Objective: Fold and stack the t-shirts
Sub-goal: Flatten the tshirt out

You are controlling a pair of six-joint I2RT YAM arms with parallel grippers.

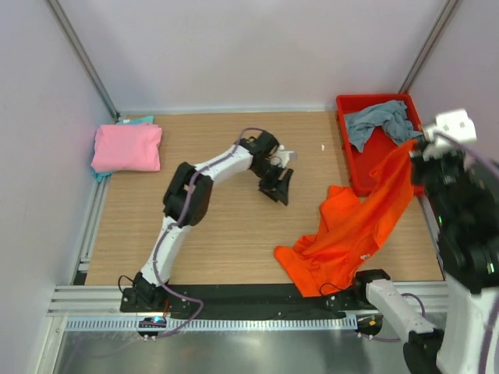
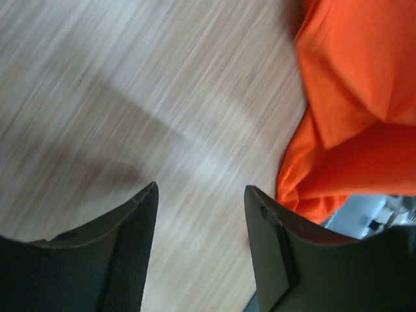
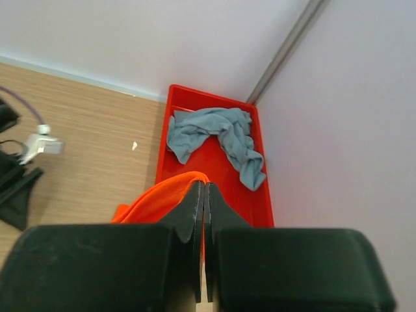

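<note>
The orange t-shirt point(image 1: 355, 226) hangs from my right gripper point(image 1: 413, 146) down to the table's front right, bunched there. My right gripper point(image 3: 204, 187) is shut on the orange shirt's point(image 3: 159, 195) edge, held above the red bin. My left gripper point(image 1: 279, 187) is open and empty over the table's middle, left of the orange shirt point(image 2: 357, 97); its jaws point(image 2: 201, 201) stand apart above bare wood. The grey-blue shirt point(image 1: 380, 122) lies crumpled in the bin and also shows in the right wrist view point(image 3: 218, 140). The pink shirt point(image 1: 127, 147) lies folded at far left on the teal shirt point(image 1: 143, 120), whose edge just shows.
The red plastic bin point(image 1: 347, 148) stands at the back right against the wall, also in the right wrist view point(image 3: 257, 201). Walls close the table at the back and sides. A metal rail point(image 1: 210, 300) runs along the front edge.
</note>
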